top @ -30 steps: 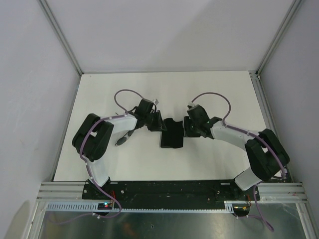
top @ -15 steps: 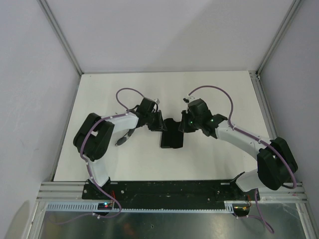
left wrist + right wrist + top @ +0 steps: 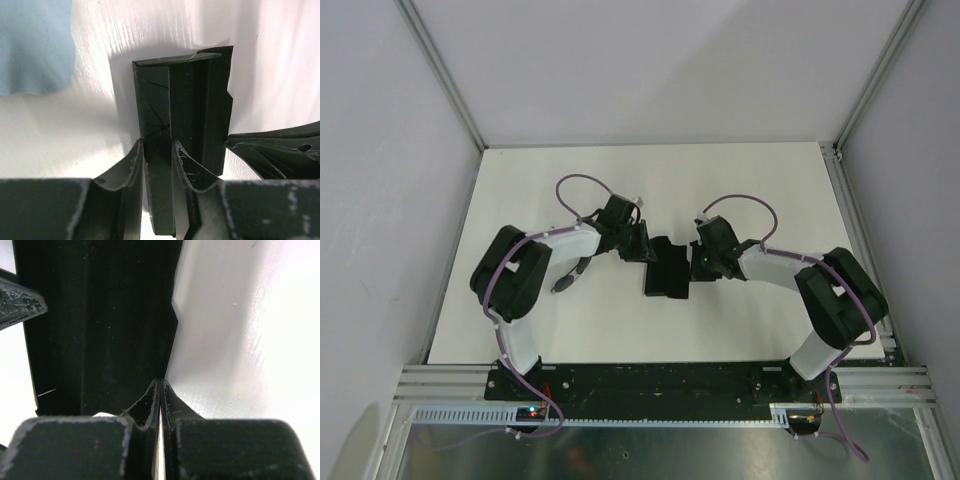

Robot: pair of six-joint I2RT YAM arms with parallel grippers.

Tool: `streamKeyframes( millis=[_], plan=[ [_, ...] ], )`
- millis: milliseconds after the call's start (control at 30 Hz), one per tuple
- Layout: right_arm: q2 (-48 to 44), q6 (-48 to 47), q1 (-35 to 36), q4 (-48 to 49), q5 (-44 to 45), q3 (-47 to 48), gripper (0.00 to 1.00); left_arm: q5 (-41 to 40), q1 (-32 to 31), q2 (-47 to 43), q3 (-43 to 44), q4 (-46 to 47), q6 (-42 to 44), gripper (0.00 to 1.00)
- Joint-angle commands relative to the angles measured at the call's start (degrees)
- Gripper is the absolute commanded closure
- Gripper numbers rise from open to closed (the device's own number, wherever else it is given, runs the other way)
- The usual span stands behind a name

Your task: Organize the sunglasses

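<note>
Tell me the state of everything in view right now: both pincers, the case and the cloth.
left pincer: shut on a thin panel of the case.
right pincer: shut on the edge of the case's flap.
case: on the table, gripped by both pincers; open or closed, cannot tell.
cloth: lying loose on the table, apart from the case.
</note>
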Motion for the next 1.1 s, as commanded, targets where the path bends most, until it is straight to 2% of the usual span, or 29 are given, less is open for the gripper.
streamKeyframes(
  millis=[0,100,167,233,300,433,600,733,867,1067],
  plan=[
    [2.62,0.39,-1.24,2.89,1.74,-1.05,1.0,-2.46,-0.39,1.42,1.46,-1.26,1.81,0.78],
    [1.97,0.14,-1.29,3.02,1.54,-1.04,1.0,-2.5,-0.42,1.71,1.72,-1.33,1.93,0.77],
    [0.87,-0.07,-1.41,2.99,1.46,-1.02,1.0,-1.46,-0.42,1.7,2.39,-1.37,2.5,0.71],
    [-0.7,-0.54,-1.79,2.67,1.29,-0.81,1.0,-0.65,-0.38,1.17,4.08,-1.68,3.28,0.55],
    [-1.66,-1.03,-2.24,1.89,1.07,-0.19,1.0,-0.47,-0.41,0.45,5.73,-2.38,3.83,0.46],
    [-2.11,-2.38,-2.59,-0.44,0.97,1.95,1.0,-0.13,0.27,-1.29,9.07,-4.62,4.46,0.36],
    [-2.35,-3.29,-2.77,-2.26,1.19,4.32,1.0,3.13,4.72,-3.36,10.0,-5.02,4.52,0.34],
    [-3.19,-3.55,-3.18,-3.62,0.58,6.09,1.0,-0.21,9.13,-4.16,9.23,-5.45,5.23,0.34],
    [-4.62,-3.98,-3.07,-4.68,-1.14,7.71,1.0,-2.46,12.54,-0.97,10.63,-5.97,5.3,0.37],
    [-3.6,-3.45,-0.46,-4.65,-2.22,9.26,1.0,-3.44,14.39,4.52,14.12,-5.99,5.1,0.39]
  ],
)
